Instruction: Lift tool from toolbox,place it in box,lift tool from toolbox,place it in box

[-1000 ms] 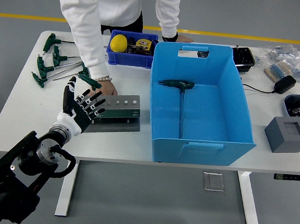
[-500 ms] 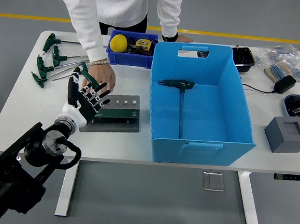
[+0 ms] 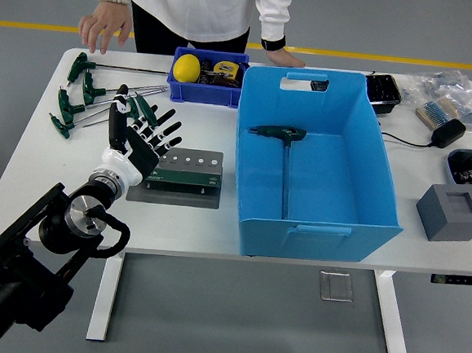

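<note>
Person's hand (image 3: pixel 105 26) now withdrawn from beside the grey drilled metal tool holder (image 3: pixel 180 175) to the table's 11 o'clock corner, robot's black five-fingered left hand (image 3: pixel 139 138) advanced toward 12 o'clock, fingers spread above the green-handled T-wrenches (image 3: pixel 91 98).

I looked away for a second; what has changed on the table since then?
The person's hand left the tool rack and withdrew to the table's far left edge. The robot's left hand, fingers spread and empty, moved forward toward the green T-handle wrenches. The wrench in the blue box stayed put.
</note>
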Tool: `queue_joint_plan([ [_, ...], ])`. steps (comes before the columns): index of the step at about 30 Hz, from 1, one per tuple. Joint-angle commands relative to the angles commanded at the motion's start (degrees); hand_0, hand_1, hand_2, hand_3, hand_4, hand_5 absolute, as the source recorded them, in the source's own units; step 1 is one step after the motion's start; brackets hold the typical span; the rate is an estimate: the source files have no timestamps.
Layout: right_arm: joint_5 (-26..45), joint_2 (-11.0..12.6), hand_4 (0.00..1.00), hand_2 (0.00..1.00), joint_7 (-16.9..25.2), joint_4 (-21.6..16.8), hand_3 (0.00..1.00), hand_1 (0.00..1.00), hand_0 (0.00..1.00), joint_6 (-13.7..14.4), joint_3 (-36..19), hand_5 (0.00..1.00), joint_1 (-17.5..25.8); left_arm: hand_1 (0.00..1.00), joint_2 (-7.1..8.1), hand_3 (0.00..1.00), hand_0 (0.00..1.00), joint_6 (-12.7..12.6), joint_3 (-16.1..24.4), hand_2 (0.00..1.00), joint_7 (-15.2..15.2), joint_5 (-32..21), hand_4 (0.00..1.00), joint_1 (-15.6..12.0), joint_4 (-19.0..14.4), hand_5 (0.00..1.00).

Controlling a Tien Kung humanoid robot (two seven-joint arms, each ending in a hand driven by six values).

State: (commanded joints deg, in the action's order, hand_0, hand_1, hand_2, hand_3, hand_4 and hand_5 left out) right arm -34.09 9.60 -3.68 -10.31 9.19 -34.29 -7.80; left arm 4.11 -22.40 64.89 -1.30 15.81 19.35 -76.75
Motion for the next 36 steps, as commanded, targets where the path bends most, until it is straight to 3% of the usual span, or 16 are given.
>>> queue_joint_plan([
  [4,0.01,0.03,0.903,0.631,0.04,0.0,0.693,0.53,0.596,-0.03,-0.02,0.964,0.0,0.518,0.17,0.838,0.304,-0.69,0.28,0.721,0.53,-0.58,0.998,0.02,-2.76,0.998],
  [6,-0.07,0.02,0.902,0.63,0.03,0.0,0.692,0.53,0.596,-0.05,-0.12,0.963,0.03,0.513,0.35,0.779,0.298,-1.36,0.42,0.685,1.03,-1.03,0.998,-0.01,-3.97,0.998],
  [15,0.78,0.05,0.902,0.631,0.33,0.0,0.692,0.531,0.597,-0.07,0.34,0.963,0.28,0.505,2.43,0.747,0.292,-2.96,1.96,0.65,1.89,-2.29,0.998,-0.18,-11.29,0.998],
  [17,0.78,0.06,0.902,0.631,0.33,0.0,0.692,0.531,0.597,-0.08,0.35,0.963,0.27,0.505,2.58,0.747,0.292,-3.68,2.12,0.65,2.35,-2.51,0.998,-0.09,-12.3,0.998],
  [18,0.8,0.05,0.903,0.631,0.34,0.0,0.692,0.529,0.597,-0.07,0.36,0.964,0.27,0.477,2.6,0.664,0.272,-3.98,2.18,0.589,2.55,-2.55,0.998,-0.05,-12.67,0.938],
  [23,0.83,0.01,0.903,0.631,0.32,0.0,0.692,0.529,0.597,-0.02,0.28,0.964,0.26,0.477,2.45,0.664,0.272,-5.4,2.17,0.589,3.19,-1.48,0.998,0.05,-13.75,0.938],
  [24,0.85,0.01,0.903,0.631,0.32,0.0,0.692,0.53,0.597,-0.01,0.28,0.963,0.26,0.406,2.43,0.586,0.254,-5.43,2.17,0.528,3.11,-0.95,0.998,0.06,-13.76,0.728],
  [29,0.77,-0.01,0.903,0.631,0.26,0.0,0.692,0.53,0.597,0.0,0.2,0.963,0.21,0.406,2.33,0.586,0.254,-5.47,2.28,0.528,1.79,4.27,0.998,0.29,-13.54,0.728],
  [30,0.78,-0.01,0.904,0.631,0.26,0.0,0.693,0.529,0.597,0.0,0.2,0.963,0.22,0.292,2.32,0.465,0.245,-5.39,2.29,0.35,1.6,4.81,0.998,0.3,-13.52,0.542],
  [35,0.7,-0.01,0.904,0.631,0.24,0.0,0.693,0.529,0.597,-0.01,0.17,0.963,0.16,0.292,2.21,0.465,0.245,-5.12,2.31,0.35,1.22,6.16,0.998,0.41,-13.26,0.542],
  [36,0.75,-0.01,0.904,0.631,0.26,0.0,0.693,0.53,0.597,-0.02,0.22,0.963,0.15,0.21,2.17,0.444,0.243,-5.13,2.35,0.269,1.29,6.43,0.998,0.41,-13.13,0.429],
])
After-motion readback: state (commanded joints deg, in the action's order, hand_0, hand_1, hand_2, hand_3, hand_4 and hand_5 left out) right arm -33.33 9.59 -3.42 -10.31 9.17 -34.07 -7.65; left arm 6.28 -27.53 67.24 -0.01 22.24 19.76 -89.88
